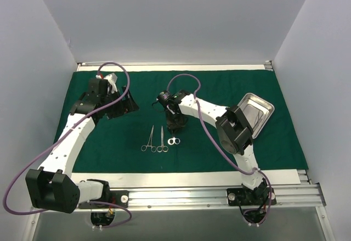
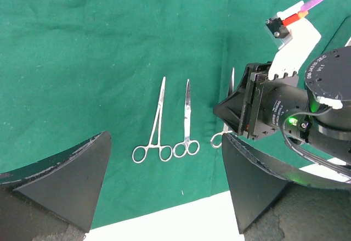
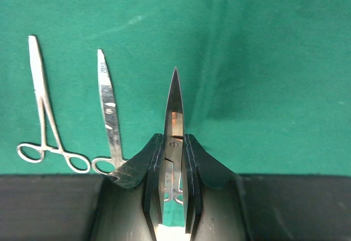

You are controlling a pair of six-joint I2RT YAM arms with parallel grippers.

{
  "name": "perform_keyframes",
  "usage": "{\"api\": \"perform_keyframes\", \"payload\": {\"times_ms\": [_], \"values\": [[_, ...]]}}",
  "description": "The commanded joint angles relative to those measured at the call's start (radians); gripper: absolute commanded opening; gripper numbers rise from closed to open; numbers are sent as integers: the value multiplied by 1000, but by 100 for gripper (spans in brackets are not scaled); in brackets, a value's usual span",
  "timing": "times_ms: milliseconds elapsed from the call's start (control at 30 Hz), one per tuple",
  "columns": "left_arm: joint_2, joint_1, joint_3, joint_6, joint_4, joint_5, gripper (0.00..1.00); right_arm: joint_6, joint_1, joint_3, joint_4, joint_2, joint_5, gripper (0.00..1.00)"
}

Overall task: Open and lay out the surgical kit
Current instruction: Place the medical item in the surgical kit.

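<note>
From above, you're on the laying-out step: your right tool (image 1: 175, 127) holds the third scissors (image 1: 174, 141) low over the drape (image 1: 230, 84), just right of the laid pair (image 1: 162, 136); the tray (image 1: 265, 105) sits well apart, to the right. Left wrist: your left tool (image 2: 164, 194) hangs spread, empty. Right wrist: jaws pinch the scissors near the pivot; next, release cleanly without nudging the neighbour.

I read the drape (image 1: 109, 142) as matt green woven cloth. Upper right, the tray (image 1: 259, 109) is glossy steel. The scissors (image 3: 175, 104) and forceps (image 3: 41, 104) are polished metal; the left gripper's fingers (image 2: 60, 169) look matt black, rough-edged plastic.
</note>
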Motion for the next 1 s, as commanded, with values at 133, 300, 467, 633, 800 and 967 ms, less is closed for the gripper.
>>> {"api": "perform_keyframes", "payload": {"times_ms": [133, 300, 467, 633, 800, 967], "values": [[16, 15, -1, 4, 17, 36, 91, 32, 12, -32, 0, 14, -15, 0], [16, 18, -7, 7, 15, 39, 91, 44, 12, -50, 8, 5, -13, 0], [11, 18, -19, 7, 19, 45, 91, 47, 15, -69, 18, 3, -30, 0], [6, 21, -30, 7, 19, 49, 91, 59, 15, -87, 28, 0, -40, 0], [6, 23, -39, 8, 20, 52, 91, 59, 16, -90, 32, 12, -53, 0], [3, 29, -42, 10, 19, 52, 90, 64, 15, -98, 34, 23, -63, 0]]}}
